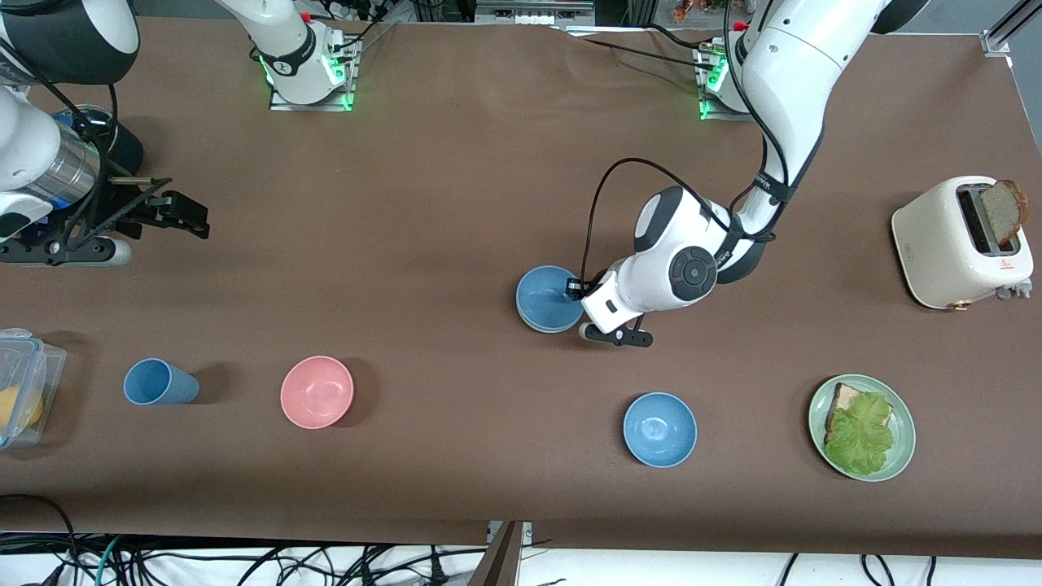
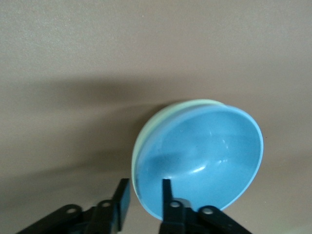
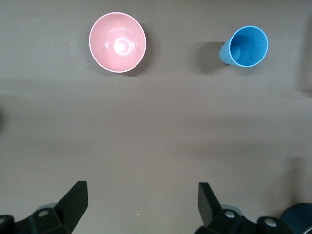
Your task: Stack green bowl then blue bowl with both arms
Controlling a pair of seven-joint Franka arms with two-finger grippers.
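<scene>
At the front view's centre, the blue bowl [image 1: 550,298] sits nested in the green bowl [image 2: 146,134]. The left gripper [image 2: 145,197] straddles their rim, fingers slightly parted and apparently not clamping. Light, stiff and smooth, the bowls suit rim grips. The right gripper [image 3: 142,199] waits wide open and empty.

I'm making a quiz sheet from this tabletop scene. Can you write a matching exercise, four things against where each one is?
Things:
1. blue bowl
2. slice of bread
3. lettuce
4. pink bowl

Places:
A. on the green plate
B. nested in the green bowl
C. standing in the toaster
D. alone on the table, beside the blue cup

Pairs: 1-B, 2-C, 3-A, 4-D
</scene>
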